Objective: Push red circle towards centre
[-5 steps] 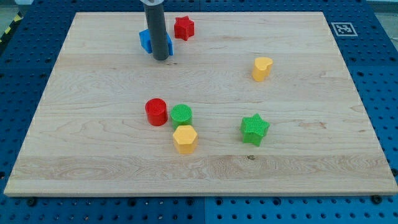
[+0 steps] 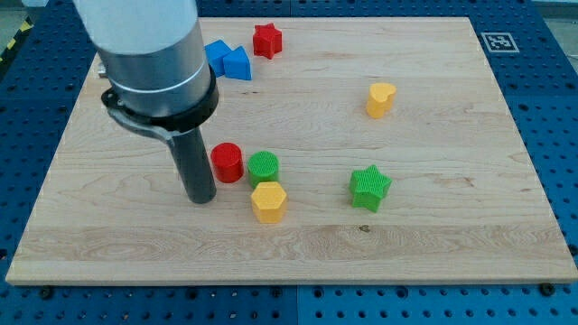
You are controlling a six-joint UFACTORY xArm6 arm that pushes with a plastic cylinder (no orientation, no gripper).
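My tip (image 2: 200, 198) has moved down-left from the blue blocks (image 2: 227, 60), now just left of the red circle (image 2: 227, 162).

Red circle block (image 2: 228, 162), ribbed green circle block (image 2: 264, 167), yellow hexagon block (image 2: 269, 201), pale wood-grain worktop (image 2: 433, 226), dark rod tip (image 2: 200, 198).

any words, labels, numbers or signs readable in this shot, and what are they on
No readable words, numbers or brand names anywhere.
Only sign: a black and white square marker on the blue table surface, just outside the wooden board's corner toward the view's top right; it is a pattern, not text.
The blocks, such as the red circle, carry no lettering, and neither does the rod ending in my tip.
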